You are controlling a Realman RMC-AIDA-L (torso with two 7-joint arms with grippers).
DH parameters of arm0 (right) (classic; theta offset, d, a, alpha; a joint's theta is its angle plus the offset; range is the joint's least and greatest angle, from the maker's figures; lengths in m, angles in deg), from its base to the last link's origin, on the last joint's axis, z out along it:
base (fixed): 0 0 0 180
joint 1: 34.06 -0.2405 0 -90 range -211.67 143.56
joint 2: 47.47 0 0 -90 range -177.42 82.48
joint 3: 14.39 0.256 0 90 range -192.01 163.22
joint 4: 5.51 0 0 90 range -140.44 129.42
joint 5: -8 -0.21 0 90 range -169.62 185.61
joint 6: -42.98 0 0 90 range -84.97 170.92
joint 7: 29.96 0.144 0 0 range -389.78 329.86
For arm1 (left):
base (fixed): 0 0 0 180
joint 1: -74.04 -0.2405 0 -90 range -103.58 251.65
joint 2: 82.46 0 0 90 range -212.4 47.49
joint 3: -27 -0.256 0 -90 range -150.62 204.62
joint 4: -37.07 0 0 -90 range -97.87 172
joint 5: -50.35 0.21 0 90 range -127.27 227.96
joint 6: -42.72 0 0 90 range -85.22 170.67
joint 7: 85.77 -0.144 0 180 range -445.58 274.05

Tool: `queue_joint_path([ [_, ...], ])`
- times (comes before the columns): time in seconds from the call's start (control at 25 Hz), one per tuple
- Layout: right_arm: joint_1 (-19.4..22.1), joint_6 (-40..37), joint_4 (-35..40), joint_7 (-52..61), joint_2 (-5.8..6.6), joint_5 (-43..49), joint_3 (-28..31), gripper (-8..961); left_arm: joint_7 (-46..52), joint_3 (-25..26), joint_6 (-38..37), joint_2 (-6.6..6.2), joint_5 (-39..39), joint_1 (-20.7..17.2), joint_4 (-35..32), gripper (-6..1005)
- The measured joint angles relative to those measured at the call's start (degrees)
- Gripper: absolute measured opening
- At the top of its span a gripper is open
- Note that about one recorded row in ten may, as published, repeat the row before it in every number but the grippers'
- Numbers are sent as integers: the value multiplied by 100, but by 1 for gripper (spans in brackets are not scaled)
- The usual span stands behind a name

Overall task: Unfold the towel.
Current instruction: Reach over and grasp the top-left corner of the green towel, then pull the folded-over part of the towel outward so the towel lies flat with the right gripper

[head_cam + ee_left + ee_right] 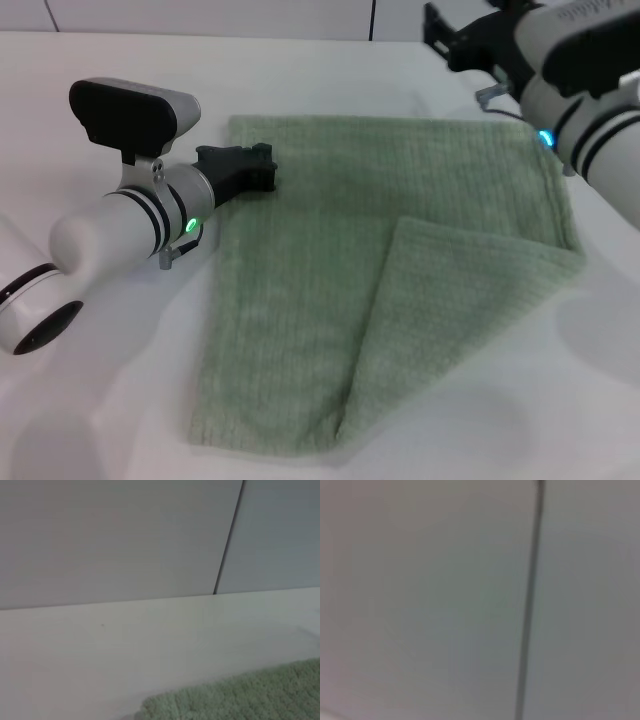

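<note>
Sage-green terry towel (380,290) lying nearly flat on the white surface (90,420), with one near-right corner flap (460,300) folded diagonally back over the middle, its crease running from the right edge toward the near hem. Left claw (262,167) down low and closed on the towel's far-left edge, black fingers pointing across the cloth. Left wrist view catching only a strip of terry (240,695) at its margin, with bare surface and grey wall panels (110,540) beyond, and no fingers. Right claw (450,38) raised beyond the towel's far-right corner, well clear of the cloth, seemingly carrying nothing; fingers parted. Right wrist view facing only blank wall.

Judging the task close to done, with one flap remaining. Doing this step well probably meaning pinching the flap by its free tip rather than mid-panel, taking only the upper layer, lifting just enough to clear the layer beneath, then drawing it outward toward the near right across the crease. Keeping the other claw pressing the far edge likely preventing the whole cloth from sliding.
</note>
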Motion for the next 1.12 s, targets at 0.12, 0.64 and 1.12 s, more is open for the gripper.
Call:
queue_joint_path([
  [0.12, 121, -1964, 1143, -196, 16, 19, 521, 733, 3, -13, -2, 1, 0, -12, 23, 8],
  [0.64, -716, -7309, 2438, -747, 2, -30, 2213, 732, 27, 2, -35, -12, 7, -37, 70, 10],
  [1.12, -1378, -9030, 1679, -1588, 3, -463, 2711, 732, 22, 11, -34, -17, 12, -46, 70, 11],
])
